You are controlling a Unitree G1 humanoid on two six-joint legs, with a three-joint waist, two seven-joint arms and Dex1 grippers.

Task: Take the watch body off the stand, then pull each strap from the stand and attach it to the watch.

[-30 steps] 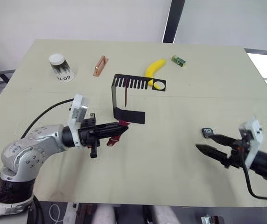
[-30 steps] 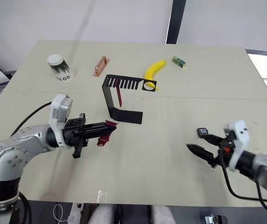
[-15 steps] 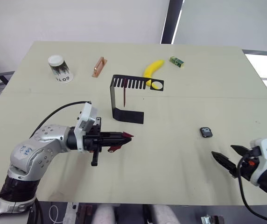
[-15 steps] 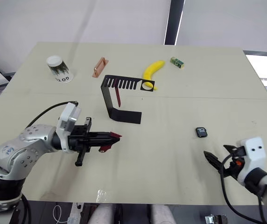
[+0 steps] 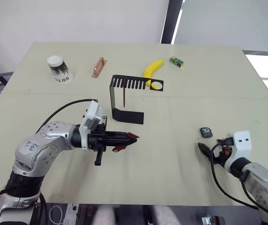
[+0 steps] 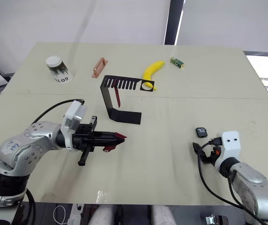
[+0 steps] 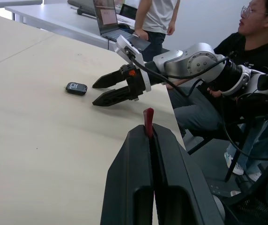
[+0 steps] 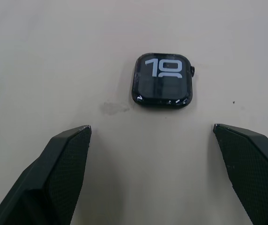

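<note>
The watch body (image 8: 162, 80) lies flat on the table, screen up with light digits, to the right of the stand (image 5: 128, 116). My right gripper (image 8: 152, 126) is open just short of it, one finger on each side, not touching. From the stand's slotted top arm one dark red strap (image 5: 124, 96) still hangs. My left gripper (image 5: 133, 136) is shut on the other dark red strap (image 7: 148, 123), held over the table in front of the stand and pointing toward the right gripper (image 7: 103, 91).
At the back of the table stand a paper cup (image 5: 60, 68), a copper bar (image 5: 98, 66), a banana (image 5: 153, 69) and a small green box (image 5: 176, 61). Beyond the table's right edge a person (image 7: 246, 28) sits and another person (image 7: 157, 18) stands by a laptop (image 7: 108, 14).
My left gripper carried its strap to the right, away from the stand. My right gripper drew back from the watch body, then came forward to it again; the watch stayed on the table.
</note>
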